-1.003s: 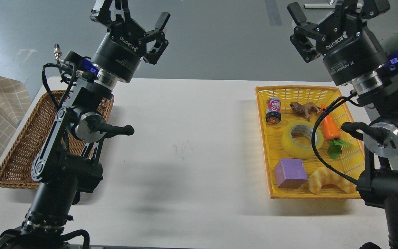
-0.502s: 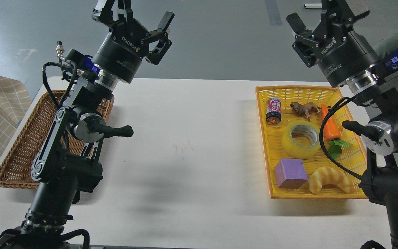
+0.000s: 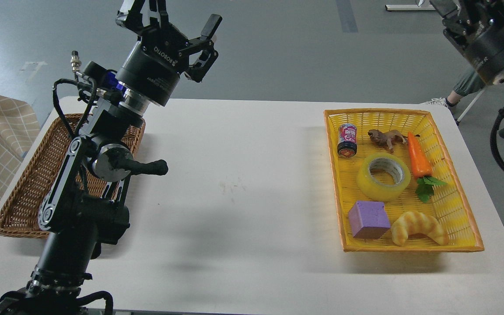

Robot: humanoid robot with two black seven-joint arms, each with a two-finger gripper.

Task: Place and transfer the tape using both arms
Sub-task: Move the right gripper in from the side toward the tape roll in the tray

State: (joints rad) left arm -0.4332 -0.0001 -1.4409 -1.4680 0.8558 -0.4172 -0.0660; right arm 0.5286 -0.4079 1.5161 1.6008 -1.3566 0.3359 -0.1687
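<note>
The tape point(image 3: 383, 176), a translucent yellow roll with a grey-white core, lies flat in the middle of the yellow basket point(image 3: 376, 112) on the right of the white table. My left gripper point(image 3: 169, 19) is open and empty, held high above the table's far left, past the wicker basket's far end and to its right. My right arm's gripper body point(image 3: 490, 41) is at the top right corner, beyond the table's far right edge. Its fingers are cut off by the view's edge.
The yellow basket also holds a small can point(image 3: 346, 140), a brown toy animal point(image 3: 386, 137), a toy carrot point(image 3: 418, 158), a purple cube point(image 3: 368, 218) and a croissant toy point(image 3: 418, 225). A brown wicker basket point(image 3: 20, 192) sits at the left. A person's leg point(image 3: 464, 87) stands beyond the table.
My right arm has swung up and to the right, away from above the yellow basket, and its fingers have left the view. The left arm has barely moved.
</note>
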